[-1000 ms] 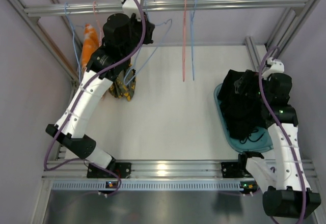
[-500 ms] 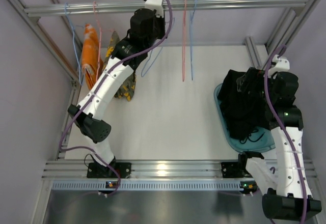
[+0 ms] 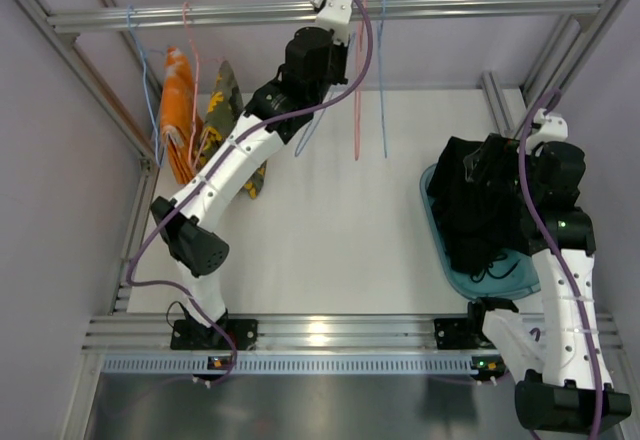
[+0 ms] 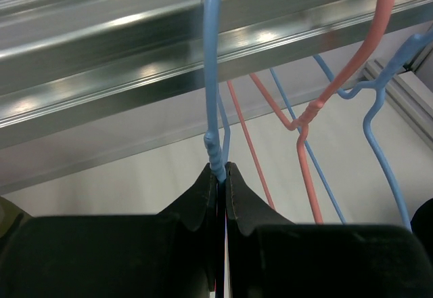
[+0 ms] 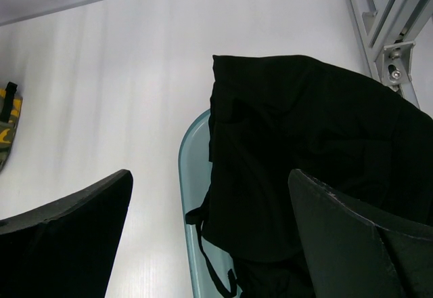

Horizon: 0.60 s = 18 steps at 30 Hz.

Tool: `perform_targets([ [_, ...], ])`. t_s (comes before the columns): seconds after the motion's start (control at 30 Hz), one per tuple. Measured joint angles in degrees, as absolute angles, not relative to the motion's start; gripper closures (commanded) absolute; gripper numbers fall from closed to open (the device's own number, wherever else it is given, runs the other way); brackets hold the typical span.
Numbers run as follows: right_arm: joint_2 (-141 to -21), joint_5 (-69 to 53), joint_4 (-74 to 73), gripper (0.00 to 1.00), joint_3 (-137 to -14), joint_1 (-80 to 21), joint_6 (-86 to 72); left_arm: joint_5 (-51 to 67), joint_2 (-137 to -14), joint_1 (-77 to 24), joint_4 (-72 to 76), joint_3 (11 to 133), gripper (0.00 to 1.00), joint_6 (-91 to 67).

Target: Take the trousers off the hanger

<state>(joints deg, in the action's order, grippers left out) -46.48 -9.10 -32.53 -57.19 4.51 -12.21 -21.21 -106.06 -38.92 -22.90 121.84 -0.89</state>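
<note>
Up at the rail (image 4: pixel 135 40), the left gripper (image 4: pixel 221 176) clamps a blue hanger (image 4: pixel 213 74) — camouflage trousers (image 3: pixel 222 100) apparently hang further left — while the right gripper (image 5: pixel 210 176) gapes above black trousers (image 5: pixel 304 129) on a tray (image 5: pixel 193 169).

overhead faces down, right wrist shares black trousers (image 3: pixel 470 210)

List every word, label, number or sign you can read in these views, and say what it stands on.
No text can be read in any view.
The rail, the blue hanger pinched in the left tool, the black trousers, the camouflage trousers and the teal tray show no lettering, label or number.
</note>
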Motion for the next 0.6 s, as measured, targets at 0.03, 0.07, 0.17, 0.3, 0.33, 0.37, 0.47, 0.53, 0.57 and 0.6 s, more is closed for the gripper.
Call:
perform_targets([
  [0.03,-46.48,-9.10,-32.62,0.01,-57.19,4.51,-12.21,-21.45,-106.48,-39.09,-22.22,121.84,0.94,-0.62],
  [0.07,-46.48,-9.10,-32.67,0.01,-57.19,4.51,-12.19,-21.61,-106.78,-39.24,-21.63,121.84,0.94,-0.32],
  [0.17,-46.41,-9.10,-32.69,0.01,-57.19,4.51,-12.16,-22.02,-107.02,-39.88,-20.88,121.84,0.94,0.21],
  [0.3,-45.91,-9.13,-32.75,0.01,-57.19,4.51,-12.16,-21.98,-107.04,-40.14,-20.67,121.84,0.91,0.21],
  [0.33,-45.82,-9.13,-32.75,0.01,-57.19,4.51,-12.16,-21.93,-107.04,-40.16,-20.67,121.84,0.89,0.21],
  [0.37,-45.74,-9.13,-32.75,0.01,-57.19,4.51,-12.19,-21.91,-107.04,-40.16,-20.64,121.84,0.79,0.25],
  [0.47,-45.74,-9.17,-32.80,0.01,-57.19,4.51,-12.19,-21.67,-107.04,-40.36,-20.95,121.82,0.65,0.51],
  [0.53,-45.74,-9.19,-32.84,0.01,-57.19,4.51,-12.19,-21.50,-106.94,-40.62,-20.99,121.45,0.55,0.75],
  [0.57,-45.74,-9.21,-32.84,0.00,-57.19,4.51,-12.16,-21.43,-106.56,-40.75,-21.08,120.77,0.54,0.78],
  [0.6,-45.74,-9.21,-32.84,0.00,-57.19,4.51,-12.19,-21.45,-106.13,-40.84,-21.12,120.03,0.51,0.75],
])
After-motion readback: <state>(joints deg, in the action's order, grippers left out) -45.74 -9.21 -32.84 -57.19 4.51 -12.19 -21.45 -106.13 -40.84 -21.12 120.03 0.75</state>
